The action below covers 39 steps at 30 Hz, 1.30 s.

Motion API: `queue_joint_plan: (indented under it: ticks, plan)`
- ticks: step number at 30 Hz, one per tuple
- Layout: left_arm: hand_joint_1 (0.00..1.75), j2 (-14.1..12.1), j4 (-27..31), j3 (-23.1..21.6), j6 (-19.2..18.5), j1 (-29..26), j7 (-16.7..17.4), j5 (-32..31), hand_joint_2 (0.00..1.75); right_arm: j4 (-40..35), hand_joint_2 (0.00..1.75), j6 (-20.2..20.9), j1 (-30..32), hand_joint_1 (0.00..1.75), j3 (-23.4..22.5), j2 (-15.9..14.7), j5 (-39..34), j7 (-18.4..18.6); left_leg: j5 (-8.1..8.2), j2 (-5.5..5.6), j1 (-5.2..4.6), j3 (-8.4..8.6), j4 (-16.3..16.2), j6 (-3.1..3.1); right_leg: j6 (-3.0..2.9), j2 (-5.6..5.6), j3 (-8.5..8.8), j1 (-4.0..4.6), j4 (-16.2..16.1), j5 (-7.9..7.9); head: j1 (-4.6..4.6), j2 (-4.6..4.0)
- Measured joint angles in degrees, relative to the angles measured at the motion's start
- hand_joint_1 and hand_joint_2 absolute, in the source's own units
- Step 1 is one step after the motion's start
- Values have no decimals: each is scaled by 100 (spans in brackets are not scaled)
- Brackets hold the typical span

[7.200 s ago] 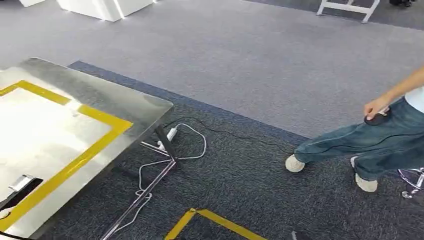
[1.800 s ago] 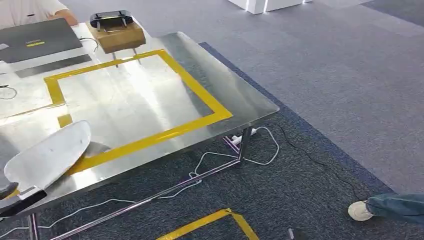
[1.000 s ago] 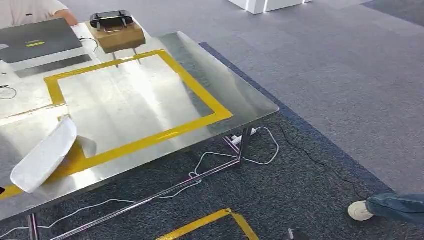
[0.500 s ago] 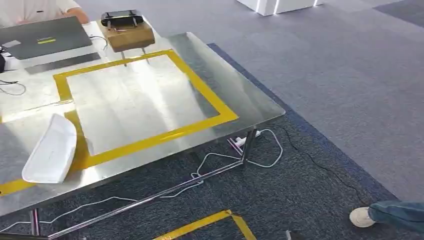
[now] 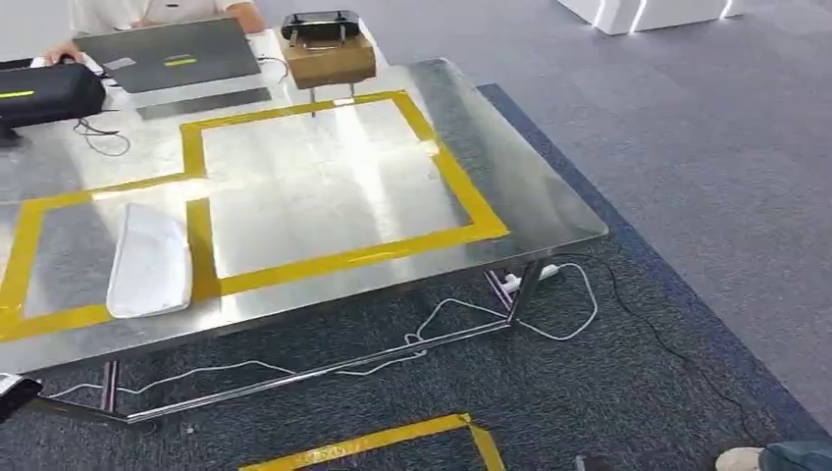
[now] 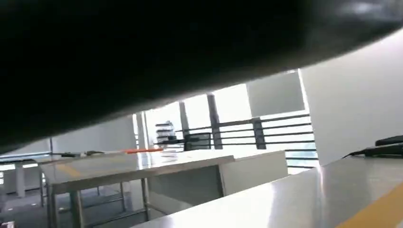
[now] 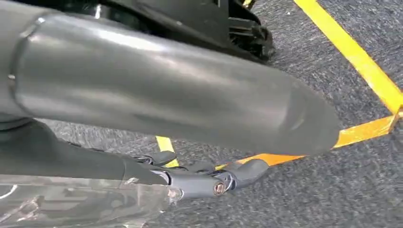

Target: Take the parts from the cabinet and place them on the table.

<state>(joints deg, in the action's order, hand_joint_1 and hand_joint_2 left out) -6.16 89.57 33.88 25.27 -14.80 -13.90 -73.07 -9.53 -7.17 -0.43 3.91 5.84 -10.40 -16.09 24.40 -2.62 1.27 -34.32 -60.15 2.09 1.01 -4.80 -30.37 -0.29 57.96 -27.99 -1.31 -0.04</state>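
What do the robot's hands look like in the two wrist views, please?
The right hand has a thick, smooth, glossy grey thumb with a rounded tip. Beside it run slimmer, darker grey fingers, one with a small round silvery pin. The left hand is a black, blurred mass close to the lens; its details cannot be made out.

A broad out-of-focus black mass, close against the left wrist camera, hides the left hand, so its fingers cannot be judged. Beside the right hand (image 7: 199,178), a crumpled clear plastic sheet (image 7: 81,204) is cut by the frame edge. A seated person in a white shirt (image 5: 162,10) is cropped at the head view's top, and a pale shoe (image 5: 743,458) at its bottom.
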Motion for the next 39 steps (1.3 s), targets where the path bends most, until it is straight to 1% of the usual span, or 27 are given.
queue_joint_plan:
  ticks: [1, 2, 5, 6, 7, 8, 10, 11, 13, 15, 16, 17, 20, 21, 22, 23, 24, 26, 27, 28, 30, 31, 32, 36, 37, 38, 39]
  plan:
    - [0, 17, 17, -11, 2, 22, 0, -4, 0, 0, 0, 0, 6, 0, 0, -2, -9, -2, 52, -341, -69, 138, 282, -2, 41, -50, 18, 44, 14, -28, 11, 0]
    - [0, 37, 35, -30, 0, 46, 0, -9, 0, 0, 0, 0, 7, 0, 0, -9, -15, -4, 56, -252, -62, 139, 315, -48, 75, -87, -46, 66, 23, -54, 15, 0]
    - [0, 89, 50, -37, 2, -22, 2, -9, 0, 0, 0, 0, -7, 0, -2, -15, -31, -9, 62, -22, -83, 111, 328, -109, 134, -322, 106, 68, -41, -82, 2, 0]
    - [0, 103, 70, -37, 4, -28, 2, -9, 0, -4, 0, 0, -12, 0, -2, -20, -31, -9, 35, 57, -29, 123, 352, -152, 199, -192, 70, 30, -7, -129, -4, 0]
    - [0, 111, 87, -39, 4, -19, 7, -9, 0, -4, 0, 0, -18, 0, -2, -28, -31, -20, 34, 117, -23, 124, 351, -179, 226, 179, 17, 29, 198, -279, -33, 0]
    - [0, 120, 94, -44, 4, -2, 9, -11, 0, -4, 0, 0, -18, 0, -2, -28, -31, -22, 27, 176, -21, 117, 351, -213, 236, 368, -166, 23, 595, -498, -54, 0]
    - [0, 151, 100, -59, 2, -8, 35, -31, 0, -4, 0, 0, 8, 0, -2, -28, -42, -24, 29, 341, -27, 102, 349, -241, 250, 471, -670, 24, 1609, -920, -57, 0]
    - [0, 168, 100, -68, 0, -16, 46, -37, 0, -4, 0, 0, 26, 0, -4, -28, -42, -24, 29, 430, -30, 103, 347, -241, 249, 473, -824, 24, 1864, -960, -61, 0]
    - [0, 195, 103, -90, 0, -24, 79, -66, 0, -4, 0, 0, 44, 0, -7, -42, -48, -24, 29, 615, -23, 111, 341, -239, 233, 479, -733, 20, 1538, -620, -61, 0]
    - [0, 221, 103, -127, 0, -26, 90, -77, 0, -4, 0, 2, 38, 0, -9, -50, -59, -26, 33, 784, -1, 133, 337, -212, 232, 632, -285, -13, 518, -48, -61, 0]
    - [0, 236, 107, -149, 0, -26, 92, -85, 0, -2, 0, 9, 37, 0, -9, -59, -68, -28, 30, 853, 3, 123, 334, -172, 243, 947, -132, -62, 159, 20, -68, 0]
    - [0, 247, 118, -160, 0, -19, 96, -101, 0, -2, 0, 9, 47, 0, -9, -59, -68, -30, 37, 929, -31, 81, 275, -133, 227, 1017, -79, -84, 16, -33, -61, 0]
    - [0, 293, 138, -195, 7, -50, 96, -133, 0, -4, 0, 11, 39, 0, -11, -66, -68, -31, -59, 1128, 15, 32, 370, 1, 105, 831, -57, -38, 74, -16, -55, 0]
    - [0, 306, 140, -214, 17, -71, 98, -144, 0, -4, 0, 18, 36, 0, -13, -72, -70, -33, -47, 1110, 20, 16, 360, 16, 52, 759, -48, -76, 25, 17, -61, 0]
    - [0, 326, 140, -236, 33, -92, 105, -173, 0, -4, 0, 29, 32, 0, -18, -85, -72, -35, 33, 726, -26, -23, 256, 34, 22, 697, -40, -69, 19, 28, -30, 0]
    - [0, 332, 140, -278, 42, -71, 125, -203, 0, -4, 0, 42, 34, 0, -20, -90, -72, -42, 223, 478, -39, -164, -36, 51, -23, 631, -40, -54, 11, 26, 2, 0]
    - [0, 350, 140, -330, 55, -52, 155, -223, 0, -4, 0, 42, 44, 0, -22, -92, -72, -42, 474, 362, -33, -394, -518, 66, -37, 542, -43, -39, 11, 18, 7, 0]
    - [0, 387, 138, -400, 63, -75, 210, -238, 0, -2, 0, 42, 63, 0, -24, -101, -72, -42, 808, 320, -28, -822, -1428, 77, -57, 366, -46, -24, 11, 4, 7, 0]
    - [0, 400, 133, -431, 74, -90, 227, -243, 0, -2, 0, 42, 64, 0, -24, -105, -72, -42, 773, 320, -28, -862, -1508, 77, -59, 282, -41, -22, 11, 0, 4, 0]
    - [0, 413, 131, -448, 77, -95, 249, -245, 0, -4, 0, 42, 57, 0, -26, -109, -70, -42, 616, 315, -29, -775, -1344, 71, -54, 208, -36, -21, 11, -6, 7, 0]
    - [0, 422, 131, -474, 90, -100, 293, -243, 0, -4, 0, 37, 39, 0, -31, -109, -68, -42, 143, 192, -37, -283, -423, 41, -27, 69, -3, -21, 11, -30, 4, 0]
    - [0, 422, 131, -481, 96, -99, 308, -238, 0, -4, 0, 37, 33, 0, -31, -109, -66, -44, -25, -131, -62, 11, 76, 9, 6, 13, 32, -2, 12, -51, 9, 0]
    - [0, 422, 133, -487, 103, -83, 313, -229, 0, -4, 0, 33, 38, 0, -33, -122, -66, -50, 61, -468, -139, 103, 283, 5, 44, -42, 43, 52, 29, -86, 26, 0]
    - [0, 431, 135, -529, 107, -111, 315, -219, 0, -7, 0, 35, 29, 0, -35, -149, -61, -50, 43, -66, -116, 65, 319, -135, 132, -356, 160, 73, -44, -162, 11, 0]
    - [0, 433, 138, -535, 109, -119, 315, -219, 0, -7, 0, 37, 24, 0, -35, -155, -61, -52, 24, 0, -77, 80, 337, -170, 180, -198, 137, 41, 16, -216, 7, 0]
    - [0, 433, 138, -540, 122, -106, 317, -214, 0, -7, 0, 42, 15, 0, -37, -164, -63, -57, 21, 66, -69, 80, 337, -206, 199, 125, 51, 39, 236, -378, -18, 0]
    - [0, 433, 138, -549, 125, -85, 319, -214, 0, -7, 0, 46, 21, 0, -37, -164, -63, -57, 11, 129, -66, 65, 337, -251, 211, 341, -161, 30, 684, -624, -42, 0]
